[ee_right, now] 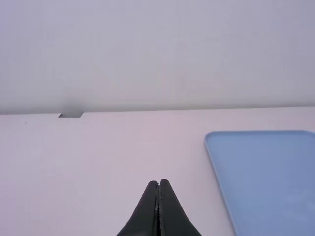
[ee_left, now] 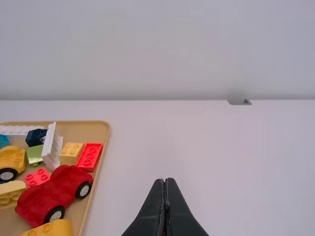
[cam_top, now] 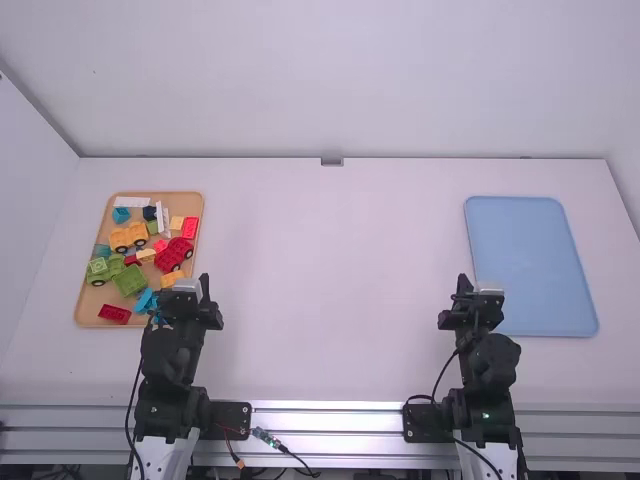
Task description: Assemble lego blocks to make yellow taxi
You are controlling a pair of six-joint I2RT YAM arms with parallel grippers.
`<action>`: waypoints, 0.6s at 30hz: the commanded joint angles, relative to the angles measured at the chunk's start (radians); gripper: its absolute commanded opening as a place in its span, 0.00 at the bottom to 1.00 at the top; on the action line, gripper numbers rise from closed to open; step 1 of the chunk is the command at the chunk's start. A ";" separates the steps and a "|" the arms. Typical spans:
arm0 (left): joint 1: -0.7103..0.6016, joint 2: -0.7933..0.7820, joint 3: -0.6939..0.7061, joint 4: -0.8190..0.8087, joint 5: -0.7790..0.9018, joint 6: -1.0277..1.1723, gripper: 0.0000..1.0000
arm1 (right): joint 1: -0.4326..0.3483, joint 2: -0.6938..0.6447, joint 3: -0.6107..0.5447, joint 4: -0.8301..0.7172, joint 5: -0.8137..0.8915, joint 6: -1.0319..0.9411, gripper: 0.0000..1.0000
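**Black Left Gripper (cam_top: pixel 187 297) and Right Gripper (cam_top: pixel 477 300): State, Part Location**

Both are clenched, fingertips meeting. The yellow wheeled block (cam_top: pixel 120 238) lies ahead and to the left of the left gripper, apart from it, among mixed blocks (cam_top: pixel 129 280) in the tan tray (cam_top: pixel 86 311).

Yellow car (cam_top: pixel 120 240): upright on dark-tyred wheels, in tan tray (cam_top: pixel 90 307). Cream block (ee_left: pixel 11 193): studded, just beside car. Pale yellow block (ee_left: pixel 72 150): studs up, same tray. Amber block (ee_left: pixel 53 228): studded, near tray's right rim, apart from car.
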State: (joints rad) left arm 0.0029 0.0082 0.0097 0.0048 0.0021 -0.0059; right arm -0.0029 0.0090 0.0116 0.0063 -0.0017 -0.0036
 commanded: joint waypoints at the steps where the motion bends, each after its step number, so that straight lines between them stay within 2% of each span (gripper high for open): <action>1: -0.008 0.008 0.008 -0.008 0.008 -0.008 0.01 | 0.008 0.008 0.007 0.006 0.009 -0.007 0.01; 5: -0.037 0.036 0.036 -0.034 0.031 -0.029 0.04 | 0.024 0.035 0.035 0.034 0.036 -0.030 0.04; 18: -0.048 0.156 0.156 -0.004 0.030 -0.027 0.16 | 0.002 0.130 0.130 -0.057 0.077 -0.019 0.13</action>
State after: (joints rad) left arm -0.0414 0.1501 0.1287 -0.0063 0.0219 -0.0292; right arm 0.0078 0.1284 0.0990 -0.0502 0.0647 -0.0319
